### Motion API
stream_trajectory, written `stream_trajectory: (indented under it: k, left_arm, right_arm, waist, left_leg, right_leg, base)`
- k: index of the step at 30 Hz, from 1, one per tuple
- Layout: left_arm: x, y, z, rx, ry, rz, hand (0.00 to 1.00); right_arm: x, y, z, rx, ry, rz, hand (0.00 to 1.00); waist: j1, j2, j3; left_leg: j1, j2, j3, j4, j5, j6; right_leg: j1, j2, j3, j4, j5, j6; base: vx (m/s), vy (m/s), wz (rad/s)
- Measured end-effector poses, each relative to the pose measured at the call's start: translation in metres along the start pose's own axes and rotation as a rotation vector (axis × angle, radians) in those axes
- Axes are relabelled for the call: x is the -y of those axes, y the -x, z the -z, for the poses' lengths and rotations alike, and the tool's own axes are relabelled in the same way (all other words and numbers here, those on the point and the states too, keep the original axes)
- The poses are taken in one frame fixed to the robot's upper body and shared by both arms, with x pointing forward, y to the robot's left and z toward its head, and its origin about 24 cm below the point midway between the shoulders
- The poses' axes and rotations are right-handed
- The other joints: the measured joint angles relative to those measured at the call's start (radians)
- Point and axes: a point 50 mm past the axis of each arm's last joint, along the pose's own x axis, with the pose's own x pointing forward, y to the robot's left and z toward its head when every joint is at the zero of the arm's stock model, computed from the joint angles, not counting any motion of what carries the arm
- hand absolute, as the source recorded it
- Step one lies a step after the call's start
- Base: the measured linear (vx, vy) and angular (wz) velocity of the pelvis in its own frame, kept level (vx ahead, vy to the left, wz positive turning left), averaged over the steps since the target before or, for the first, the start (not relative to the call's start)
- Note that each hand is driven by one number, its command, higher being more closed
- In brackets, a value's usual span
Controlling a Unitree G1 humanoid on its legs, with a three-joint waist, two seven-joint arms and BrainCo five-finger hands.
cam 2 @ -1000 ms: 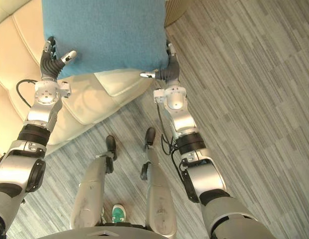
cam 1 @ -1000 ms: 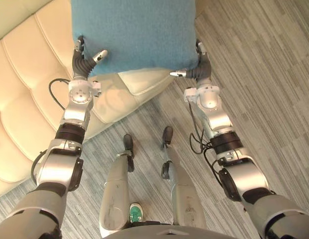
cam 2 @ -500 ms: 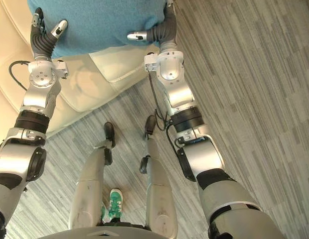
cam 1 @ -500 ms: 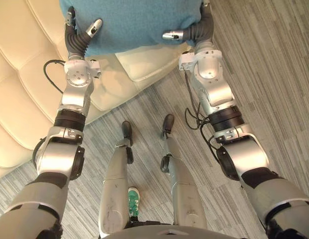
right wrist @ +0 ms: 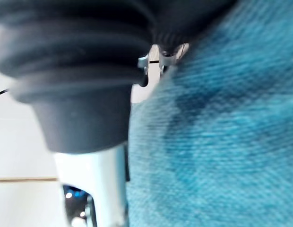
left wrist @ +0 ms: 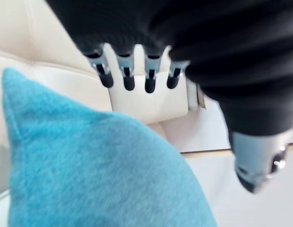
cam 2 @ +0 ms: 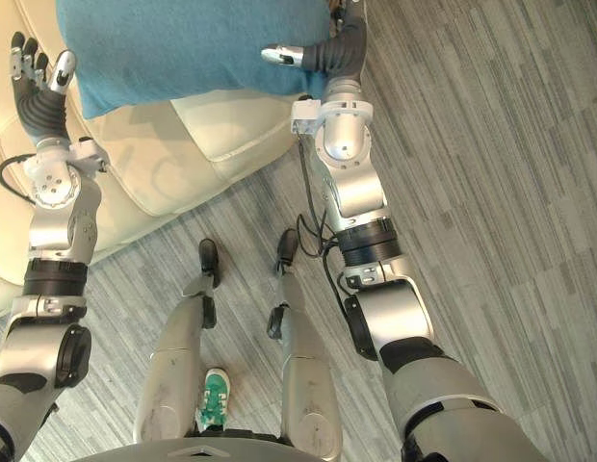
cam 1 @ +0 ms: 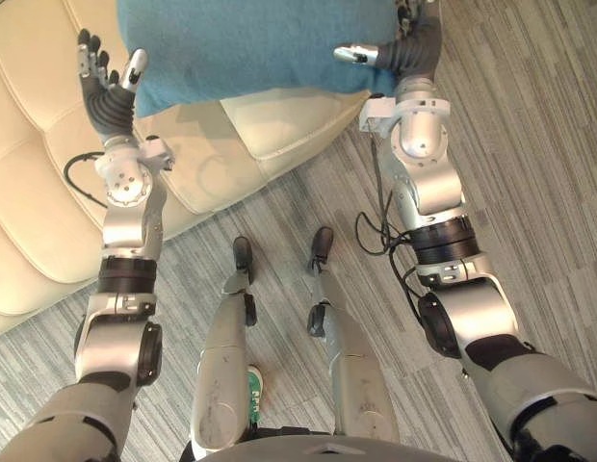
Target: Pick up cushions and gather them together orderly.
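A blue cushion [cam 1: 250,48] lies on the cream sofa [cam 1: 48,192], its near edge over the seat. My left hand [cam 1: 108,91] is open, fingers spread and straight, held off the cushion's left edge with a gap between them. In the left wrist view its fingers [left wrist: 127,78] hang above the cushion's corner [left wrist: 90,179] without touching. My right hand [cam 1: 414,53] presses flat against the cushion's right edge, thumb stretched out over the blue cloth. The right wrist view has that hand [right wrist: 80,71] tight against the cushion [right wrist: 222,142].
A cream seat pad [cam 1: 289,120] juts out under the blue cushion at the sofa's corner. Grey striped floor [cam 1: 530,192] stretches to the right and in front of the sofa. The sofa's back runs along the left.
My left hand has come off the cushion and swung out to the left. The cushion has settled onto the sofa, with my right hand still at its right edge.
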Motion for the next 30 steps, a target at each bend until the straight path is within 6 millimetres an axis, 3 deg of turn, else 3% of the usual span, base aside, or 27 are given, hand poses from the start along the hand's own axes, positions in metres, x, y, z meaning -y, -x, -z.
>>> stream_trajectory:
  k: [5,18,27,30]
  left_arm:
    - [-0.015,0.008,0.004,-0.004,0.017,-0.044,0.00]
    - [-0.024,0.013,0.010,-0.030,0.023,-0.078,0.00]
    - [-0.011,-0.007,0.015,-0.090,-0.059,-0.029,0.00]
    - [0.002,-0.017,0.003,-0.048,-0.079,0.005,0.00]
  right_arm:
    - [0.014,0.010,0.010,-0.024,-0.012,0.046,0.00]
    - [0.023,0.015,0.018,-0.049,-0.014,0.068,0.00]
    - [0.019,0.013,0.021,-0.068,-0.028,0.061,0.00]
    - [0.011,0.001,0.015,-0.061,-0.027,0.046,0.00]
  waist:
    - [0.010,0.000,0.000]
    - [0.016,-0.001,0.000]
    - [0.013,-0.002,-0.001]
    - [0.011,-0.003,-0.001]
  left_leg:
    - [0.025,-0.003,-0.006,-0.019,0.010,-0.006]
    - [0.035,-0.006,-0.013,-0.025,0.012,-0.007]
    - [-0.001,-0.004,-0.015,-0.008,0.014,-0.008]
    - [-0.029,-0.002,-0.014,0.001,0.012,-0.006]
  right_leg:
    - [0.021,-0.001,-0.006,0.000,-0.004,-0.002]
    - [0.027,-0.002,-0.011,0.010,-0.016,-0.008]
    - [-0.009,-0.004,-0.016,0.029,-0.022,-0.007]
    - [-0.037,-0.005,-0.016,0.039,-0.022,-0.007]
  base:
    - [0.00,0.009,0.06]
    - [0.00,0.006,0.01]
    - [0.00,0.000,0.00]
    - [-0.01,0.006,-0.02]
